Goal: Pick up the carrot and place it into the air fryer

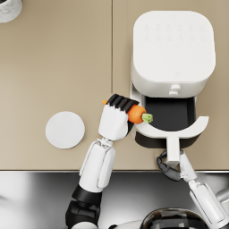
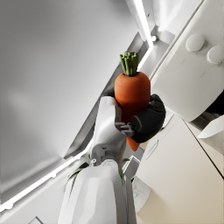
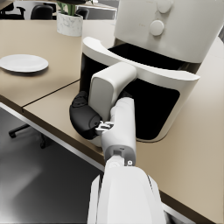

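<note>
My left hand [image 1: 117, 117] grips an orange carrot [image 1: 136, 114] with a green stem, held just at the left rim of the air fryer's open drawer [image 1: 167, 114]. In the left wrist view the carrot [image 2: 131, 92] stands up out of the dark fingers [image 2: 148, 122], stem away from the forearm. The white air fryer [image 1: 172, 51] sits at the back right with its black drawer pulled out toward me. My right hand [image 1: 169, 166] holds the drawer's white handle [image 1: 173, 150]; the right wrist view shows that hand [image 3: 85, 119] wrapped around the handle [image 3: 107, 87].
A white round plate [image 1: 65, 129] lies on the tan table [image 1: 53, 67] to the left of my left hand. A white pot [image 1: 9, 9] stands at the far left corner. The table's front edge runs just below the drawer handle.
</note>
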`<state>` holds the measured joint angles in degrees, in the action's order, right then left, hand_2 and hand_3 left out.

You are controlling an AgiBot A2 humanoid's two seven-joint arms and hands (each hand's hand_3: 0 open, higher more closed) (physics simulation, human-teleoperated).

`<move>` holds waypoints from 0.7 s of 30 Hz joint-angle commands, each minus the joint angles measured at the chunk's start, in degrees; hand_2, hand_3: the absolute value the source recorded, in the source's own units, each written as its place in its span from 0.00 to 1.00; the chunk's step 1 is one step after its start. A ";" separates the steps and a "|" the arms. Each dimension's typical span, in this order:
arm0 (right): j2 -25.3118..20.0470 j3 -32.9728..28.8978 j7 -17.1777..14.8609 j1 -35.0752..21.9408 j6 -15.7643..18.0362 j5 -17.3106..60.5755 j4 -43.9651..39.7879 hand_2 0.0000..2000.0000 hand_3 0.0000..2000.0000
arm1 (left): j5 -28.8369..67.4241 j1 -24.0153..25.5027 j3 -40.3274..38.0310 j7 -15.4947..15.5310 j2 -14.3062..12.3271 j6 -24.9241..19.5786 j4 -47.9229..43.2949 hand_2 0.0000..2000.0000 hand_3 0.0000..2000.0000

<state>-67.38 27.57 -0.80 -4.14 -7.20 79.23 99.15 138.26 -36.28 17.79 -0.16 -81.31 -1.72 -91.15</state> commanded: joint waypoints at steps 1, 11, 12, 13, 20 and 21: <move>2.40 5.05 0.03 1.41 0.27 0.01 15.11 1.00 1.00 | 0.00 -5.92 6.08 0.01 -4.75 -0.08 6.57 1.00 1.00; 7.37 2.64 0.15 4.10 1.28 0.00 6.33 1.00 1.00 | 0.04 -14.70 21.87 0.08 -8.54 0.12 23.09 1.00 1.00; 7.45 2.68 0.15 4.13 1.38 -0.01 6.33 1.00 1.00 | 0.04 -19.05 31.71 0.08 -4.42 0.38 24.77 1.00 1.00; 7.52 2.69 0.16 4.14 1.44 -0.01 6.38 1.00 1.00 | 0.00 -15.83 25.40 0.10 -8.05 0.46 26.09 1.00 1.00; 7.77 2.69 0.21 4.27 2.03 -0.01 6.50 1.00 1.00 | 0.09 -11.94 25.57 0.01 -4.57 -2.72 23.26 0.00 0.02; 8.09 2.56 0.34 4.45 3.31 -0.01 6.58 1.00 1.00 | 0.03 -9.41 23.48 -0.01 -2.79 -2.84 19.27 0.00 0.00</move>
<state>-58.32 29.95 -0.23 0.49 -0.73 79.22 106.34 138.28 -48.20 44.89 -0.23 -87.64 -5.00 -68.29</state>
